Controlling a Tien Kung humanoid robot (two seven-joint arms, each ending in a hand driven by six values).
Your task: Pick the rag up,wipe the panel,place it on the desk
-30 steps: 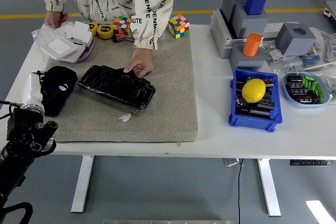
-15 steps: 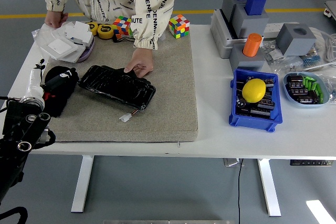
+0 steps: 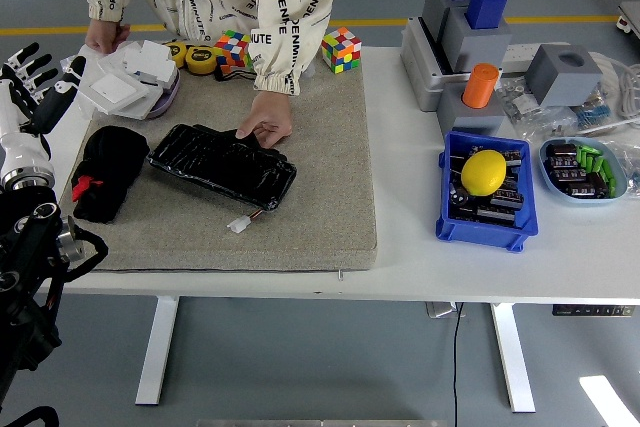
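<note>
The left hand (image 3: pixel 30 82) has lifted clear of the rag (image 3: pixel 104 173) and now hangs above the table's left edge, fingers spread and holding nothing; a second ago it sat on the cloth. The rag lies bunched on the grey mat (image 3: pixel 300 217) near the left edge, just beside the black panel (image 3: pixel 222 163). A person's hand (image 3: pixel 264 127) steadies the panel's far side. Judgement: rag set down, task apparently at its end.

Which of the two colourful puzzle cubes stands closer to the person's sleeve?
The left cube, touching the sleeve; the other cube stands apart, further right.
</note>
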